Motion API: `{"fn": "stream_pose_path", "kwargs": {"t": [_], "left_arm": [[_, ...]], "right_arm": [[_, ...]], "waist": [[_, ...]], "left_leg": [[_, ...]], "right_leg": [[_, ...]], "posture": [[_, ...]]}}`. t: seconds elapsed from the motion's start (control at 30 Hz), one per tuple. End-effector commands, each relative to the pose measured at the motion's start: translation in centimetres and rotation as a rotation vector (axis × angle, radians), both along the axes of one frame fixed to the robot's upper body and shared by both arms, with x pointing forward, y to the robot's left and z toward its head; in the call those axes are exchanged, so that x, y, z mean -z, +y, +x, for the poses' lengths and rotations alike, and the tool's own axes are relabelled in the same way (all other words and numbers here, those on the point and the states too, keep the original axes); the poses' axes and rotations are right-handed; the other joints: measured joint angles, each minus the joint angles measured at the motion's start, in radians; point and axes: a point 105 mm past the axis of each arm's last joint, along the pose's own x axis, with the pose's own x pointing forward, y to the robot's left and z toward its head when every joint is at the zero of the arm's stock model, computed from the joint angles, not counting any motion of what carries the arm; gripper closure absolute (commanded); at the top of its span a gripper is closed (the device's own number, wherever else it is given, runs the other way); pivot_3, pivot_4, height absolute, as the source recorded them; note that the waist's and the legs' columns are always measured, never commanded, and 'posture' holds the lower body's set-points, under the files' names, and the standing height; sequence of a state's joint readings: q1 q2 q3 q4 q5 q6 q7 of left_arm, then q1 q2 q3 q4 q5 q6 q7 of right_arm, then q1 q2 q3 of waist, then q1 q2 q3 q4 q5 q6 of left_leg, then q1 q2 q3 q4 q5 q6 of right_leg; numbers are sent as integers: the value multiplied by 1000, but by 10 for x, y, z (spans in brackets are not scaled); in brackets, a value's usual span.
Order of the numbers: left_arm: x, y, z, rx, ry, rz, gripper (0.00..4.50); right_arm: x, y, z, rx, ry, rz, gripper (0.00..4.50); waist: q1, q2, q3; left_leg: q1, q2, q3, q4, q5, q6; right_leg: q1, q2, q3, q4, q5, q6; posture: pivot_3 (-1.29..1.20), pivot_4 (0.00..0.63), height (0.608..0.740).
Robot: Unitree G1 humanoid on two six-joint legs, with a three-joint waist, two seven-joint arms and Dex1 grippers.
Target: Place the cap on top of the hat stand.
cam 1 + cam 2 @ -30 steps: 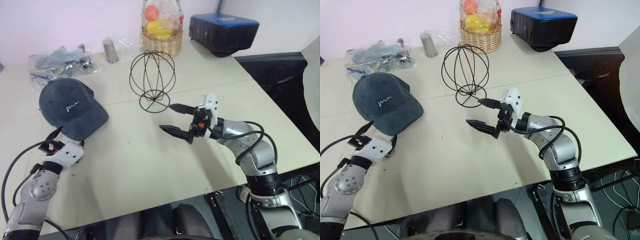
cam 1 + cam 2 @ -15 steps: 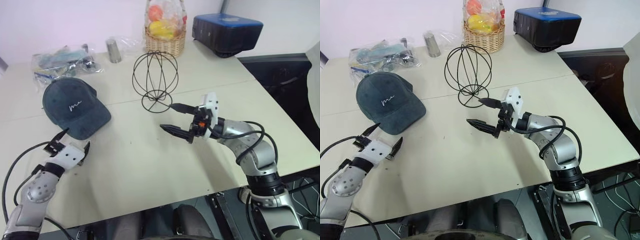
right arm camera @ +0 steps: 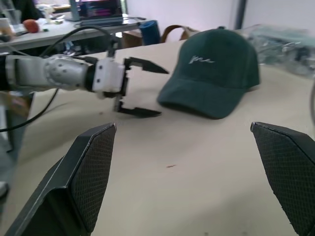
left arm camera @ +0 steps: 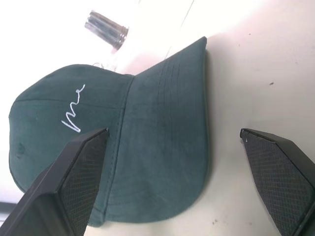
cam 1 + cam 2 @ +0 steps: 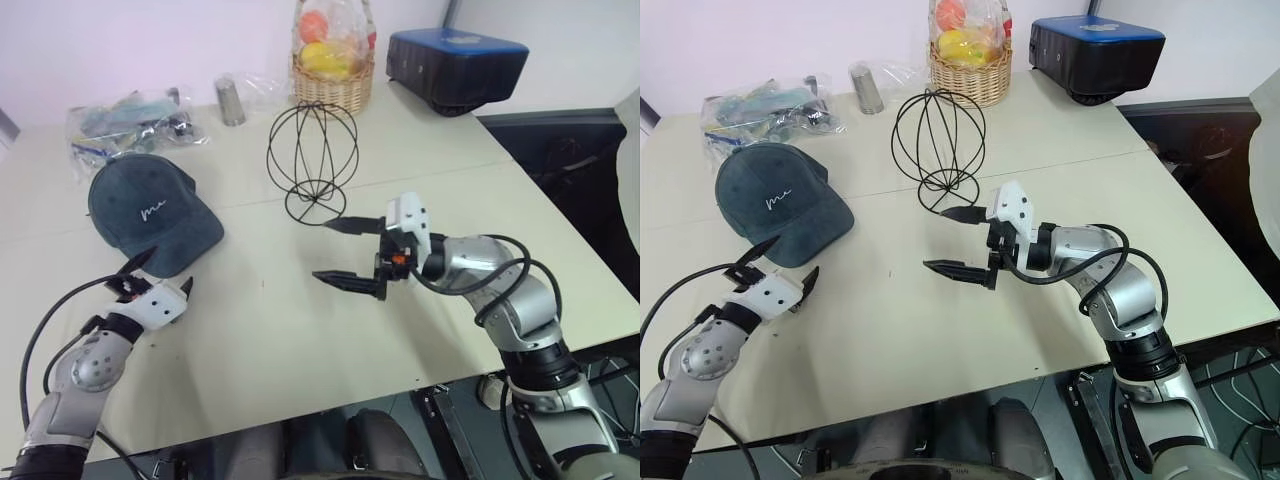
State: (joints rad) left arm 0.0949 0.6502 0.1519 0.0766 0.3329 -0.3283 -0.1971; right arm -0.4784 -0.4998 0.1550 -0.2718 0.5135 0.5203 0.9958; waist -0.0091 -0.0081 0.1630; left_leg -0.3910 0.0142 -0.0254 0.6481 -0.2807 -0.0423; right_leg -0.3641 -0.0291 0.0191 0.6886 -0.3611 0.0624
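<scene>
The cap (image 5: 150, 214) lay flat at 9 o'clock of the hat stand (image 5: 311, 162), its brim facing the left gripper (image 5: 160, 277), which stood wide open and empty for a brim grasp and had closed in since earlier, while the right gripper (image 5: 348, 253) hung spread and empty.

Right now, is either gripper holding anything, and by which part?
Nothing is held. The left gripper is open just short of the cap's brim; the right gripper is open over the table, beside the hat stand.
</scene>
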Motion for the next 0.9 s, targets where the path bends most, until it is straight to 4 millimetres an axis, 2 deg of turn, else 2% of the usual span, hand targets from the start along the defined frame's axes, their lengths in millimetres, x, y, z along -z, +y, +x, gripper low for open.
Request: {"fn": "stream_pose_path", "kwargs": {"t": [0.03, 0.5, 0.9], "left_arm": [[7, 1, 3, -16, 24, 18, 0], [3, 5, 12, -87, -25, 81, 0], [2, 24, 7, -194, -41, 114, 0]], "right_arm": [[-7, 3, -7, -60, -26, -35, 21], [9, 1, -3, -127, -41, -190, 21], [8, -1, 5, -118, -66, -193, 21]], "waist": [[1, 0, 0], [-2, 0, 0], [-8, 0, 0]], "left_leg": [[0, 0, 0, 0, 0, 0], [0, 0, -1, 0, 0, 0], [0, 0, -1, 0, 0, 0]], "right_leg": [[0, 0, 0, 0, 0, 0], [0, 0, -1, 0, 0, 0], [0, 1, -1, 0, 0, 0]], "posture": [[0, 150, 740], [0, 150, 740], [0, 150, 740]]}}
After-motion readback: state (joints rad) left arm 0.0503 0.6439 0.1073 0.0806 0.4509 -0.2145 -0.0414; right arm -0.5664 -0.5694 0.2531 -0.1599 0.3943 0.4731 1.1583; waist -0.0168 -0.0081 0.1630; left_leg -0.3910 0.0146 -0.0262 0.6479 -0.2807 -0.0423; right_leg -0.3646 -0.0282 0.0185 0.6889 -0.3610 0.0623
